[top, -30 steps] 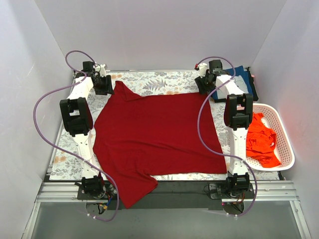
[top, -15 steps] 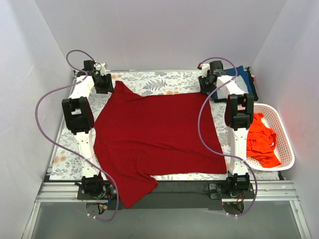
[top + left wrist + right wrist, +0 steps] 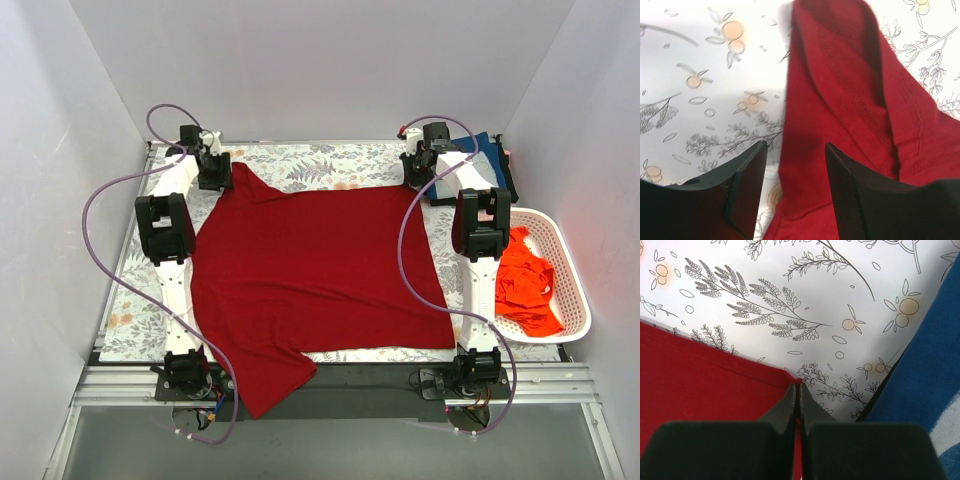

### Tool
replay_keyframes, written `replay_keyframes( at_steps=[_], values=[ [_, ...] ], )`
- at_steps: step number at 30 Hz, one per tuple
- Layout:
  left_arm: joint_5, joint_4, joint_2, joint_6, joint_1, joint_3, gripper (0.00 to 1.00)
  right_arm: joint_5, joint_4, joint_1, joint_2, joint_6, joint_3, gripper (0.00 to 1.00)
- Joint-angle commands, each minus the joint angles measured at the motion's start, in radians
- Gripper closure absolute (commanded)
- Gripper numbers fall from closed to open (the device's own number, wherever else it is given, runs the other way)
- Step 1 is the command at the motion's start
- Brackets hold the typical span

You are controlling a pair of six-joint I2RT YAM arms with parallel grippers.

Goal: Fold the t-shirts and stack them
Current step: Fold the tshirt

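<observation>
Three pale walls (image 3: 300, 70) box in your bench (image 3: 360, 385), which a floral cloth (image 3: 320, 160) covers almost edge to edge. Most of that cloth lies under the dark red t-shirt (image 3: 320, 270), spread flat with a few soft ripples; its near sleeve hangs off the front edge. To your right stands a white basket (image 3: 572, 300) holding the crumpled orange-red t-shirt (image 3: 525, 285). At the far right corner the navy t-shirt (image 3: 492, 160) is half hidden behind the arm, so you cannot read its print. Your left hand (image 3: 795, 150) stands about half open, its fingers astride the red far sleeve's edge. Your right hand (image 3: 796, 390) is pinched tight on the red shirt's far right corner.
</observation>
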Motion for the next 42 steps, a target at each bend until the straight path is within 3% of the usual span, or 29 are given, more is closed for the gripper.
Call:
replay_keyframes(
  at_steps=[1,6,7,16,30,42],
  values=[
    [-0.088,0.003,-0.002,0.061,-0.058,-0.025,0.52,-0.006,-0.095,-0.007,-0.001,-0.008,-0.031,0.99],
    [-0.174,-0.003,0.012,0.077,-0.095,-0.045,0.6,-0.014,-0.095,-0.007,-0.007,-0.017,-0.027,0.99],
    [-0.196,-0.005,0.016,0.078,-0.095,-0.042,0.68,-0.02,-0.095,-0.007,-0.009,-0.02,-0.028,0.99],
    [-0.185,0.053,-0.042,0.077,-0.094,-0.05,1.0,-0.055,-0.09,-0.023,-0.042,-0.042,0.022,0.99],
    [-0.027,0.287,-0.329,0.12,-0.077,-0.347,1.0,-0.195,-0.074,-0.086,-0.19,-0.028,-0.037,0.99],
    [0.054,0.337,-0.528,0.16,-0.048,-0.554,1.0,-0.229,-0.074,-0.087,-0.294,-0.072,-0.151,0.99]
  ],
)
